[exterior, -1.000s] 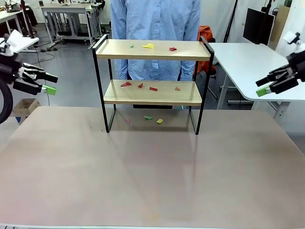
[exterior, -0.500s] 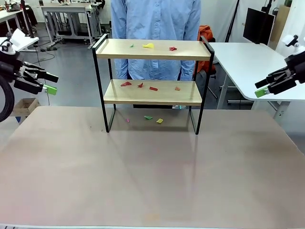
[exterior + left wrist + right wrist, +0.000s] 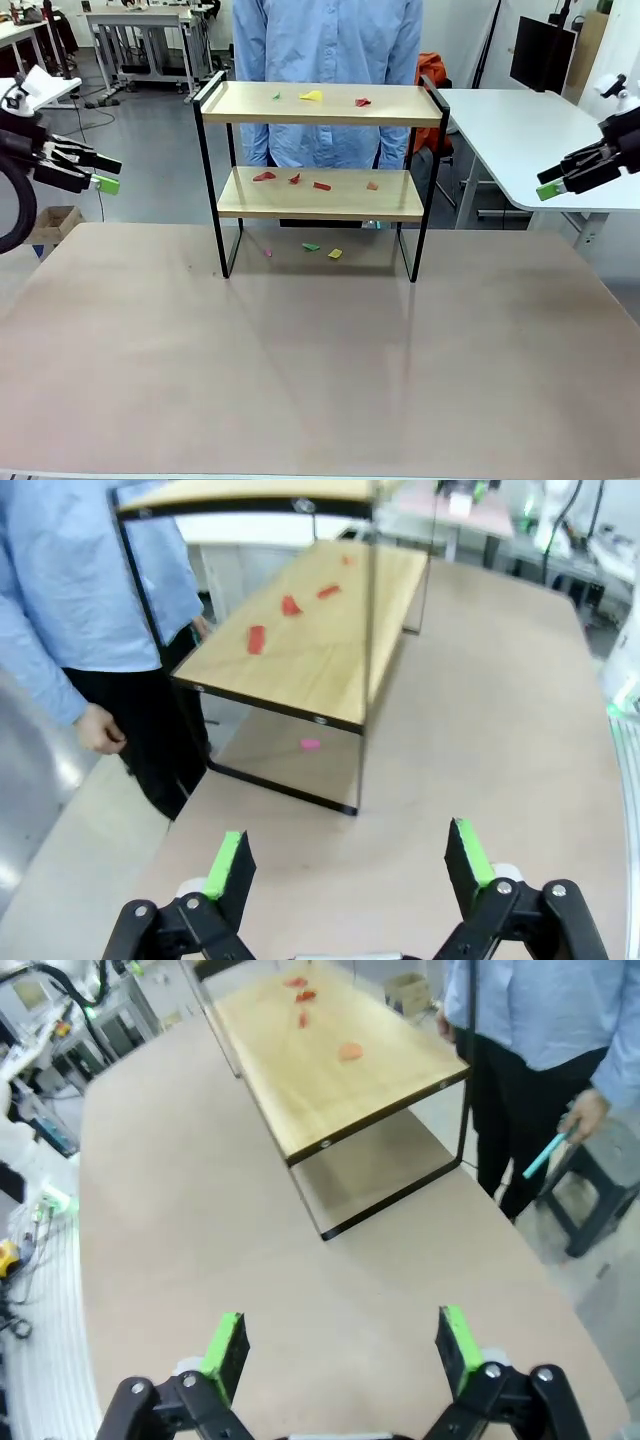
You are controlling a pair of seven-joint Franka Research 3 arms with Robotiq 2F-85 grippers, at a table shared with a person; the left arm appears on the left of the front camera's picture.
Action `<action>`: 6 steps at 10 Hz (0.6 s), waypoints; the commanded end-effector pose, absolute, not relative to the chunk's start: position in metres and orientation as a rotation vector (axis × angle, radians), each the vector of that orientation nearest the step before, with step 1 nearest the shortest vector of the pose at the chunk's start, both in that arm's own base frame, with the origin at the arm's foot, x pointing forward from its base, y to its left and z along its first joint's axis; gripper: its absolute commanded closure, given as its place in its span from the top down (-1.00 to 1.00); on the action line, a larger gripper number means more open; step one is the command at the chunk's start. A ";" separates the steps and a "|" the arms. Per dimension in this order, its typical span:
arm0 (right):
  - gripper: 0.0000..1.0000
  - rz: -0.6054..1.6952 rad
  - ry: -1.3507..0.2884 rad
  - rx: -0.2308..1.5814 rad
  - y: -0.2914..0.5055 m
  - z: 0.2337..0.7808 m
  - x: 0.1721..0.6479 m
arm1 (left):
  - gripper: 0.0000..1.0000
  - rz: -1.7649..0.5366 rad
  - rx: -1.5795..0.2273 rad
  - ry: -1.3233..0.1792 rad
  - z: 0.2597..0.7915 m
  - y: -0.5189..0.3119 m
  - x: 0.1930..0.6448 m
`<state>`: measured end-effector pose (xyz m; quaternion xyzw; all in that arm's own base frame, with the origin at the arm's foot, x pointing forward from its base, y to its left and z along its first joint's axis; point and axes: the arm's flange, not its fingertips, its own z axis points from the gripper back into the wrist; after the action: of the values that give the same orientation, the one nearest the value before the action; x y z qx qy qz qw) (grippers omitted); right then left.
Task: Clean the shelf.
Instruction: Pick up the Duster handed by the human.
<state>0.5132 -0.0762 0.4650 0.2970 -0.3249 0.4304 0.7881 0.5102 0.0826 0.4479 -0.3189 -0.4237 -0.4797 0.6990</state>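
Moved since the earlier frame: both claws, slightly, the left gripper (image 3: 110, 174) edging down at 9 o'clock and the right gripper (image 3: 543, 185) settling at 3 o'clock; shelf and litter unmoved. Left gripper: jaws wide, empty, off the table's (image 3: 320, 380) edge. Right gripper: jaws wide, empty, likewise off the edge. Shelf (image 3: 400, 205): upright at 12 o'clock on the table, a person (image 3: 325, 60) just behind it. Top board: a yellow scrap (image 3: 312, 96), a red scrap (image 3: 362, 102), a green speck. Lower board: red scraps (image 3: 264, 176) toward 9 o'clock, an orange one (image 3: 372, 185) toward 3 o'clock. Under it, on the table: pink, green and yellow bits (image 3: 335, 254). Handling note, as judgement: the pieces look thin and flat, so jaws should narrow before contact and pinch low. Top board suits a descent from above. Lower board calls for a level entry through the open front, clear of the black posts and side rails.
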 end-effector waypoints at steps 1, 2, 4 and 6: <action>1.00 0.983 -0.798 0.772 -0.100 0.452 0.560 | 1.00 -1.068 -0.805 -1.063 0.428 0.104 0.561; 1.00 1.026 -0.842 0.804 -0.111 0.442 0.574 | 1.00 -1.072 -0.843 -1.130 0.416 0.112 0.571; 1.00 1.139 -0.930 0.867 -0.132 0.419 0.594 | 1.00 -1.085 -0.952 -1.288 0.402 0.129 0.577; 1.00 1.182 -1.018 0.961 -0.150 0.400 0.605 | 1.00 -1.112 -0.979 -1.355 0.388 0.138 0.576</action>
<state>0.5924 -0.1409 0.4004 0.3917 -0.4202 0.5045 0.6446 0.5740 0.1381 0.3919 -0.4031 -0.5570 -0.4581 0.5633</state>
